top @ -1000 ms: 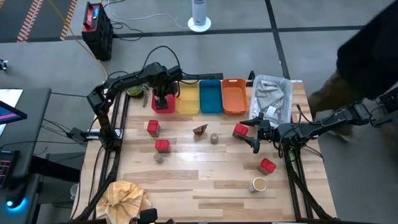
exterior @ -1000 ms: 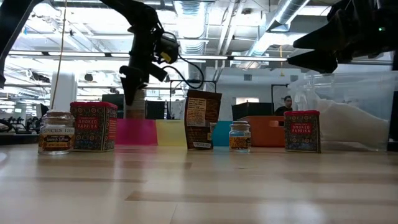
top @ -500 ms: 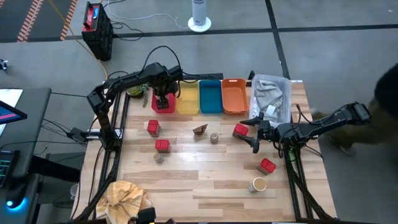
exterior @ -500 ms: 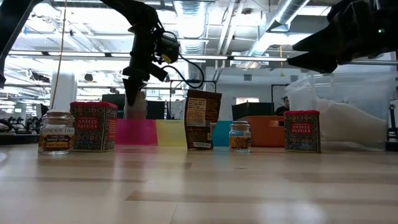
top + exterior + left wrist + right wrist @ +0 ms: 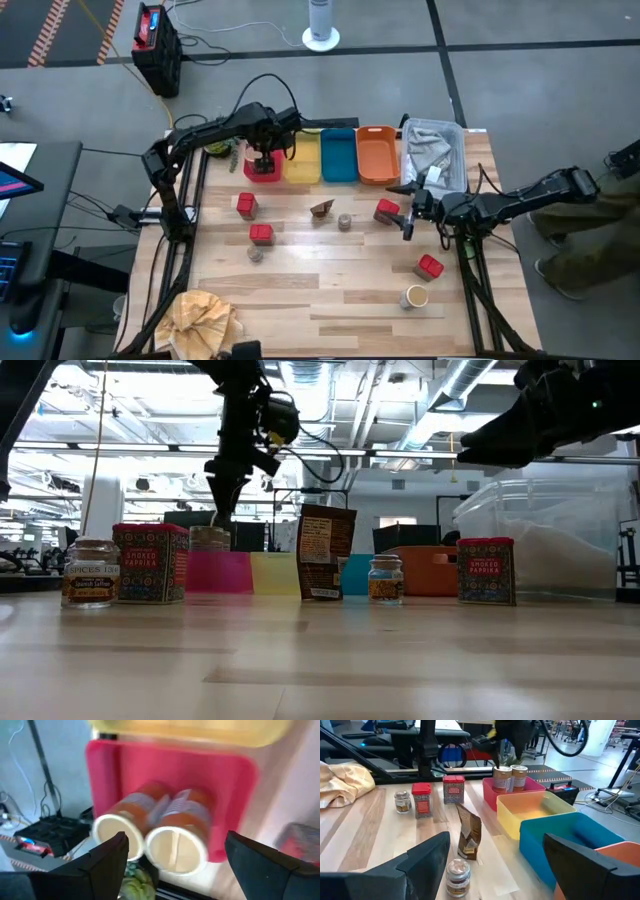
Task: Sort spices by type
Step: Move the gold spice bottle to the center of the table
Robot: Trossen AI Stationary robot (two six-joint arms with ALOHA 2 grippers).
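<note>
Two tan cylinders with pale tops [image 5: 160, 827] stand side by side in the pink bin [image 5: 230, 785] at the table's far left. My left gripper [image 5: 175, 840] hangs open just above them, pointing steeply down, touching neither. Loose spices stand on the table: red boxes [image 5: 246, 205], [image 5: 261, 234], [image 5: 386, 210], [image 5: 430, 266], a dark brown wedge [image 5: 321, 209], small round jars [image 5: 344, 221], [image 5: 256, 254] and a tan cylinder [image 5: 415, 297]. My right gripper [image 5: 408, 215] is open and nearly level, beside the red box at mid right, with nothing between its fingers.
Yellow [image 5: 301, 158], blue [image 5: 338, 155] and orange [image 5: 376, 153] bins line up right of the pink one along the far edge. A clear tub with grey cloth [image 5: 436, 158] sits at the far right. Crumpled tan paper [image 5: 205, 318] lies at the near left corner.
My left gripper has risen from the tan cylinders in the pink bin and shifted a little toward the table's right. The cylinders stay standing in the bin.
</note>
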